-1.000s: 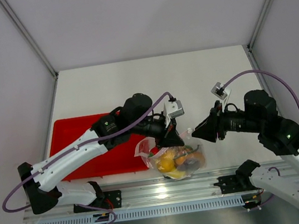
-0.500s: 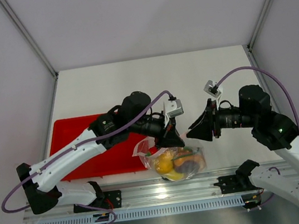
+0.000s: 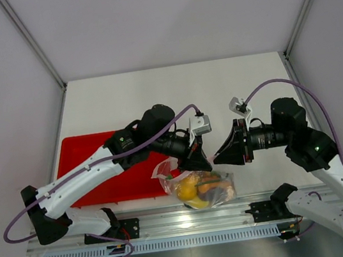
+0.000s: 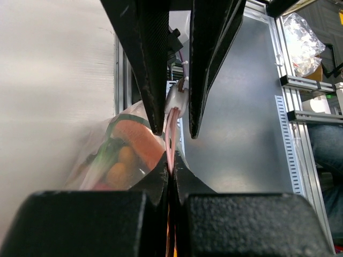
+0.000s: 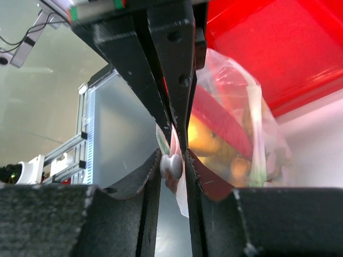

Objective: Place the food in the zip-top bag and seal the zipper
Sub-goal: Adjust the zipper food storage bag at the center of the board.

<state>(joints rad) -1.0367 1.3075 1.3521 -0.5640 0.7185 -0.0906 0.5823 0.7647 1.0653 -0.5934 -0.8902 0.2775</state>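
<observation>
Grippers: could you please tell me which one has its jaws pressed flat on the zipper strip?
The left gripper: its jaws pinch the pink-red zipper strip flat, while the right gripper's jaws straddle the white slider.

Bag (image 3: 201,187): clear, crinkly plastic, bulging w/ food, at front edge of table (image 3: 173,96), mid. Mouth end up, body sagging below; can't tell if bottom touches table. Food is inside: yellow lemon (image 3: 187,189), orange-brown wedge (image 4: 140,140), tan balls (image 4: 126,156), green bits (image 4: 105,149), darker pcs on bag's right side. Zipper (image 5: 221,122): pink-red strip along mouth, pulled taut, pinched at 1 spot. White slider (image 5: 172,166) sits on it. Can't tell how much is sealed.
</observation>
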